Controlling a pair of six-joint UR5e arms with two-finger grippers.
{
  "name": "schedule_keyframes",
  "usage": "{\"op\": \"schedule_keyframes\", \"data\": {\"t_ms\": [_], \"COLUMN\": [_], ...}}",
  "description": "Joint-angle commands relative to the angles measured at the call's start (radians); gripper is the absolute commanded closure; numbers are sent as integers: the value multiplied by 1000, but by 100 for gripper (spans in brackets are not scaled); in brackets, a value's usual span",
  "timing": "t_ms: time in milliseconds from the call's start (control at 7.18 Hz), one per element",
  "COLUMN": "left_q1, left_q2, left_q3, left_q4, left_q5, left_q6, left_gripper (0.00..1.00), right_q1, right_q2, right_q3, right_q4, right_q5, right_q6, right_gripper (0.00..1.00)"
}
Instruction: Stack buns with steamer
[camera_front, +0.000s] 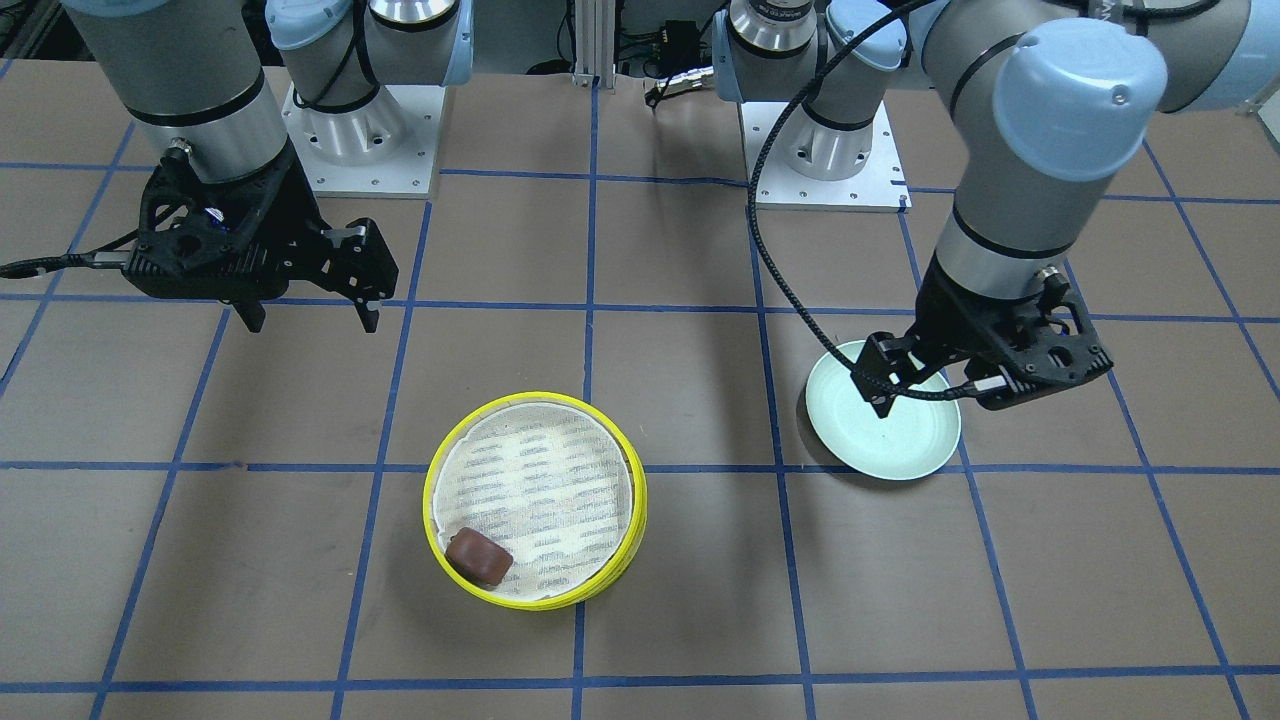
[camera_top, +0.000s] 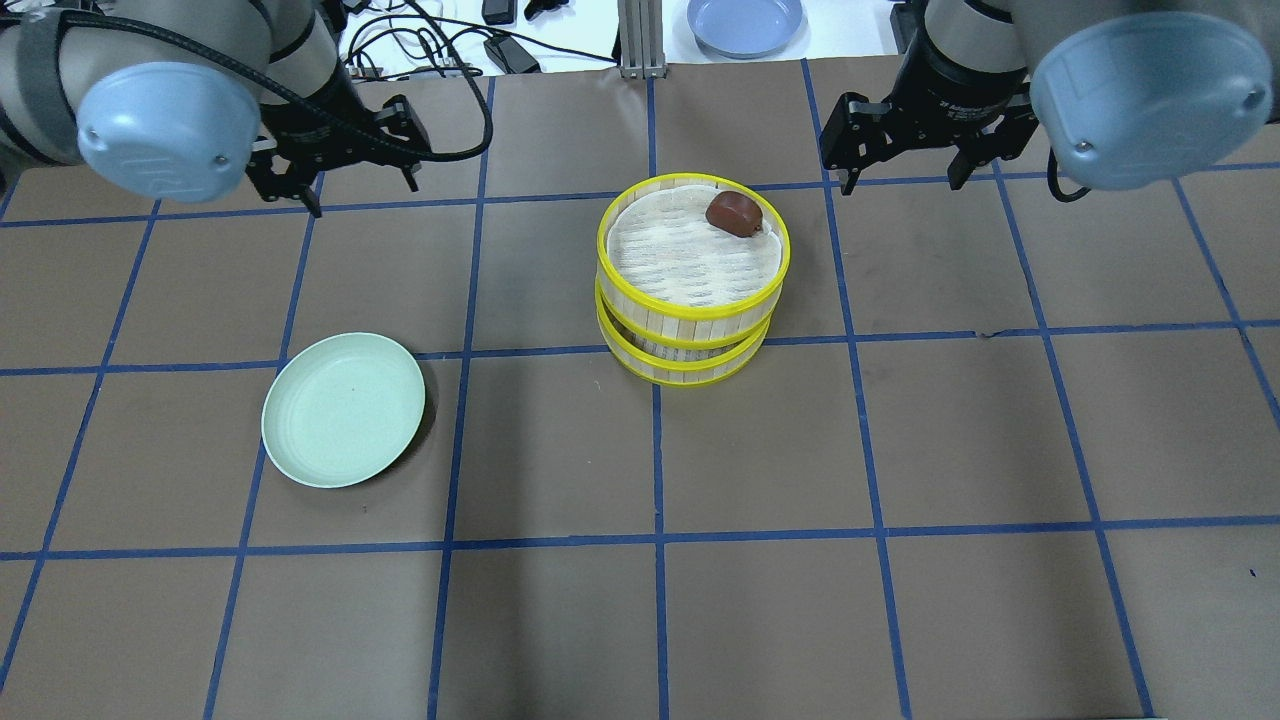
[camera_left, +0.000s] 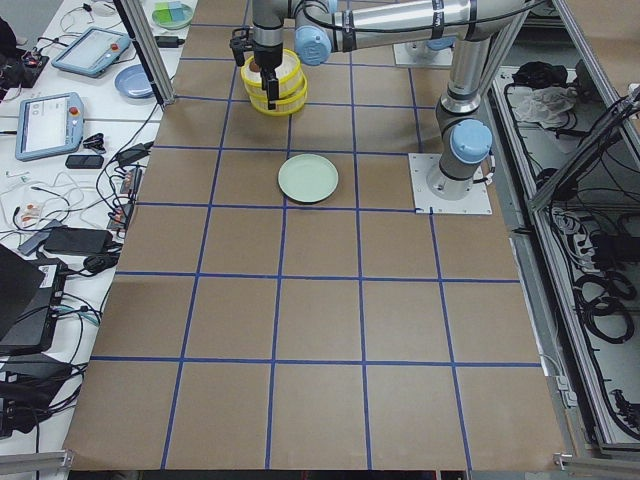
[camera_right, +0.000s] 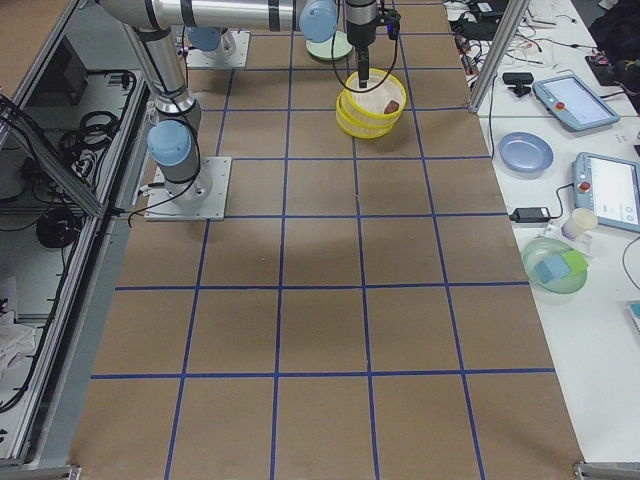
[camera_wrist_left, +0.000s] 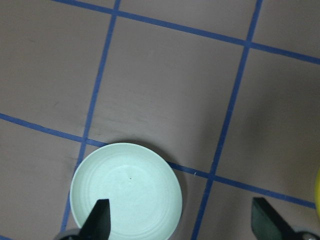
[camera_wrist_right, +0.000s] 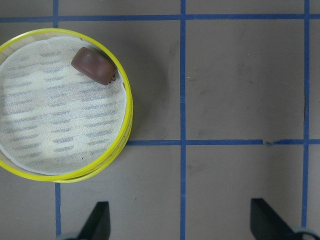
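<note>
Two steamer tiers are stacked mid-table, the upper tier (camera_top: 690, 305) on the lower tier (camera_top: 690, 368). The stack also shows in the front view (camera_front: 535, 398) and the right wrist view (camera_wrist_right: 60, 110). The dark reddish-brown bun (camera_top: 734, 213) (camera_front: 478, 556) (camera_wrist_right: 93, 65) lies on the top tier's white liner, against the rim. The cream-yellow bun is hidden. My left gripper (camera_top: 365, 197) (camera_front: 935, 400) (camera_wrist_left: 182, 222) is open and empty, raised near the pale green dish (camera_top: 343, 410) (camera_wrist_left: 125, 190). My right gripper (camera_top: 905, 182) (camera_front: 312, 322) (camera_wrist_right: 182, 222) is open and empty, raised beside the stack.
The pale green dish (camera_front: 895, 445) has nothing in it and sits on the robot's left. A blue plate (camera_top: 745, 20) and cables lie on the bench beyond the table's far edge. The arm bases (camera_front: 365, 140) (camera_front: 820, 150) stand at the robot's side.
</note>
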Motion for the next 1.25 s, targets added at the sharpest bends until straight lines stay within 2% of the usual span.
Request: {"op": "schedule_keyframes", "data": {"t_ms": [0, 139, 279, 418, 697, 1115], "left_q1": [55, 46, 41, 41, 41, 41], "left_q2": [43, 51, 69, 98, 150, 158], "left_q3": [-8, -15, -28, -41, -97, -113], "left_q4": [-25, -28, -27, -31, -31, -31], "left_q5": [11, -18, -129, -148, -153, -142], "left_q6": [64, 68, 70, 76, 99, 99], "left_gripper": [0, 0, 0, 0, 0, 0], "right_q1": [0, 0, -2, -2, -2, -2], "right_q2": [-2, -6, -11, -13, -13, -8], "right_q3": [-2, -2, -2, -2, -2, -2], "right_q4": [-2, -2, -2, -2, -20, -57], "right_q5": [-1, -1, -3, -9, -6, -6], "right_q6": [1, 1, 1, -1, 1, -1], "right_gripper": [0, 0, 0, 0, 0, 0]}}
